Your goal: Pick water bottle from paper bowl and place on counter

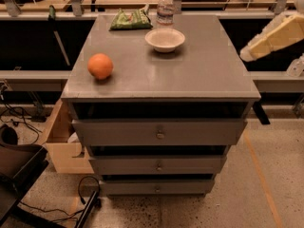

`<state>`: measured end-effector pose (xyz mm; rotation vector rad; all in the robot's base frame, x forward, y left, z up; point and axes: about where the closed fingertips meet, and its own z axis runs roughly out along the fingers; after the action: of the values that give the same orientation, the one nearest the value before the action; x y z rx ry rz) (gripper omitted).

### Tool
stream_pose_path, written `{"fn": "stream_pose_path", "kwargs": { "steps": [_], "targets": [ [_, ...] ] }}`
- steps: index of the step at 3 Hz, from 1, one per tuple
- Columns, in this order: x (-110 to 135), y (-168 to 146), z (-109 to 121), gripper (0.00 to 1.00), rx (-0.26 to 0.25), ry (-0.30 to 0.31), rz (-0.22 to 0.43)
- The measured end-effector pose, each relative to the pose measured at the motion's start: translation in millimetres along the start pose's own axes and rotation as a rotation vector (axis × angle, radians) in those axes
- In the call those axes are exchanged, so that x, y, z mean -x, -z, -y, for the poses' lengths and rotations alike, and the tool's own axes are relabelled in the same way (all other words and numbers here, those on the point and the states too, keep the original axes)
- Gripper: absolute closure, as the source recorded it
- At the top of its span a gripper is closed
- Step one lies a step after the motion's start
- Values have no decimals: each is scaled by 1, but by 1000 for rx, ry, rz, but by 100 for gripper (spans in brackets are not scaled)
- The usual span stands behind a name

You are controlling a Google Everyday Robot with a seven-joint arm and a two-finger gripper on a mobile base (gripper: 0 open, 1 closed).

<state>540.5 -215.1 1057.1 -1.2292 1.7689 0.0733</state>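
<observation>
The water bottle (165, 7) stands upright at the far edge of the counter (190, 75), just behind the paper bowl (165, 39). The bowl looks empty from here. The gripper's cream-coloured finger (271, 36) hangs in the air to the right of the counter, level with the bowl. The gripper (295, 66) shows only as a pale part at the right edge of the view, well away from the bottle.
An orange (100, 66) sits on the counter's left side. A green snack bag (129, 20) lies at the far left, next to the bottle. The cabinet's drawers (159, 133) stand slightly out. A wooden box (59, 144) and cables lie on the floor at left.
</observation>
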Motion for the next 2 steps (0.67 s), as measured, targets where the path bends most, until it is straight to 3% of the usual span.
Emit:
{"fn": "stream_pose_path", "kwargs": {
  "steps": [1,2],
  "targets": [
    [33,-18,42,0,-88,-96,278],
    [49,-23,74,0,-192,-247,426]
  ]
}}
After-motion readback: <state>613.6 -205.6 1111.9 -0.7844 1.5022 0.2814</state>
